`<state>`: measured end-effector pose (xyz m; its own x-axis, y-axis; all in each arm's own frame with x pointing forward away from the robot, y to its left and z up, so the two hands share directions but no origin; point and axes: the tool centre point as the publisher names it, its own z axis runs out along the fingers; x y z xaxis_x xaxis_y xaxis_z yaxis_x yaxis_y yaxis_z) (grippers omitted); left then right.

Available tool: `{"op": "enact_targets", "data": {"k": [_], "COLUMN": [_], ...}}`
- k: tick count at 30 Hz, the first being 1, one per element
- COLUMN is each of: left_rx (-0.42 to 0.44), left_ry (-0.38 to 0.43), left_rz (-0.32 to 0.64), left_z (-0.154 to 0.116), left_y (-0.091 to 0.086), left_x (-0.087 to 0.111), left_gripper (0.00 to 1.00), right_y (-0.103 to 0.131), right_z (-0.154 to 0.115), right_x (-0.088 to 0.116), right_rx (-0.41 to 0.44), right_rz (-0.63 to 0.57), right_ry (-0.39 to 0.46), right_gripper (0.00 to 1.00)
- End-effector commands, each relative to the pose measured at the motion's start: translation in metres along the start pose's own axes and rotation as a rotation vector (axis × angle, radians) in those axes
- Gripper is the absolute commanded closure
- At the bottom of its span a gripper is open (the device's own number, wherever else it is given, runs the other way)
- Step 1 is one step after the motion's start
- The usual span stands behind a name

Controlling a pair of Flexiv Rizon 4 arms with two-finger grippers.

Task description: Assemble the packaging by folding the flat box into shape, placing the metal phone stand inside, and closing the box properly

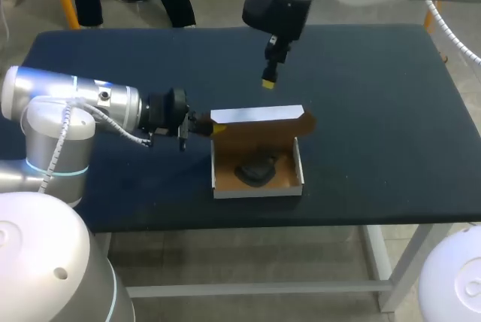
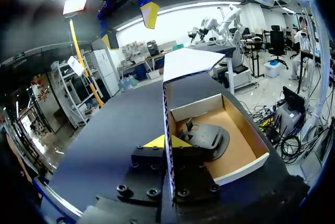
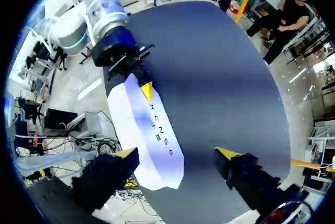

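Observation:
The cardboard box [image 1: 220,174] stands folded at the table's middle, white outside and brown inside. Its lid [image 1: 259,116] stands upright along the far side. The dark metal phone stand [image 1: 255,171] lies inside on the box floor. My left gripper [image 1: 216,129] is shut on the lid's left end; in the left wrist view the lid edge [image 2: 167,109] runs between the yellow tips of the gripper [image 2: 168,141], with the stand [image 2: 207,136] beside them. My right gripper [image 1: 269,77] hangs open above and behind the lid. From its wrist view the right gripper [image 3: 177,153] straddles the lid's white face [image 3: 149,130] from well above.
The dark blue table [image 1: 376,111] stretches bare to the right and behind the box. A brown side flap [image 1: 307,123] sticks out at the lid's right end. The box sits close to the table's front edge [image 1: 301,220].

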<state>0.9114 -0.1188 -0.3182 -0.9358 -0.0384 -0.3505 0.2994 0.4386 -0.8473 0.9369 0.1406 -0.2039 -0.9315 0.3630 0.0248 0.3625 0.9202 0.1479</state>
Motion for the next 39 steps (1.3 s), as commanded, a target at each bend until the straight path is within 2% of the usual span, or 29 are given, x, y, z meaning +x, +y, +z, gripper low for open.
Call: {"op": "enact_targets", "data": {"k": [1, 19, 23, 39], "left_rx": [-0.003, -0.007, 0.015, 0.0], "left_ry": [-0.023, -0.077, -0.08, -0.09], "left_rz": [0.023, 0.134, 0.17, 0.287], "left_z": [0.0, 0.002, 0.002, 0.004], "left_y": [-0.002, 0.006, 0.008, 0.012], "left_x": [0.006, 0.013, 0.016, 0.029], "left_gripper": [1.0, 1.0, 1.0, 1.0], "right_y": [-0.003, -0.018, -0.02, -0.029], "right_z": [-0.002, 0.007, 0.01, 0.018], "right_x": [-0.002, -0.001, -0.001, 0.007], "right_rx": [0.004, 0.049, 0.051, 0.079], "right_rz": [0.022, 0.158, 0.176, 0.238], "right_ry": [0.016, 0.121, 0.14, 0.233], "right_gripper": [0.0, 0.0, 0.0, 0.0]}}
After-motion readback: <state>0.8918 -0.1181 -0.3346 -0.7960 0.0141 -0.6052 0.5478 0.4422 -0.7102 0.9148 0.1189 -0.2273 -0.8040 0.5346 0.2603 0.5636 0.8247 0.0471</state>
